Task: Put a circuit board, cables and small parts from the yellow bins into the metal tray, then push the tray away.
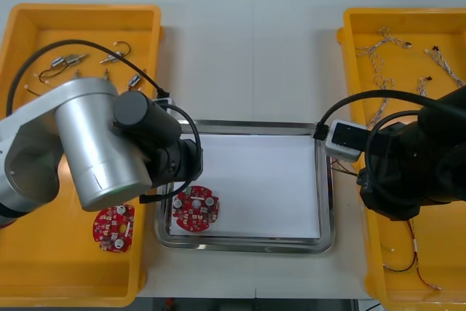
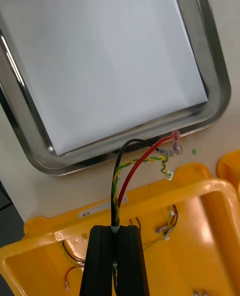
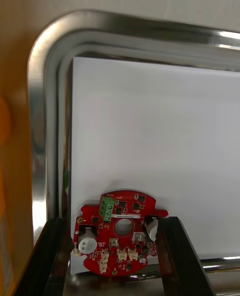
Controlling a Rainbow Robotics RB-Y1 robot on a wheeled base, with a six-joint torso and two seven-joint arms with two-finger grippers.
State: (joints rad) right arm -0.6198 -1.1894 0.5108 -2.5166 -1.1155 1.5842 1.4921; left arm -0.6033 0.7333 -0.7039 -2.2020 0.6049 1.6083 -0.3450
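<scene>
While in right gripper (image 2: 116,230), cable (image 2: 131,175) trayward

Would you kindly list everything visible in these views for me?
metal tray: one, shiny with white inside, table centre.
yellow bins: yellow, either side of the tray; count unclear behind the arms.
circuit boards: two, red; one in the tray's corner, one on the left side.
small metal parts: several, silvery, far left.
cables: several, pale, far right.
red and yellow cable: one, between the right side and the tray.
left gripper: at the tray's board.
right gripper: shut on the red and yellow cable.
</scene>
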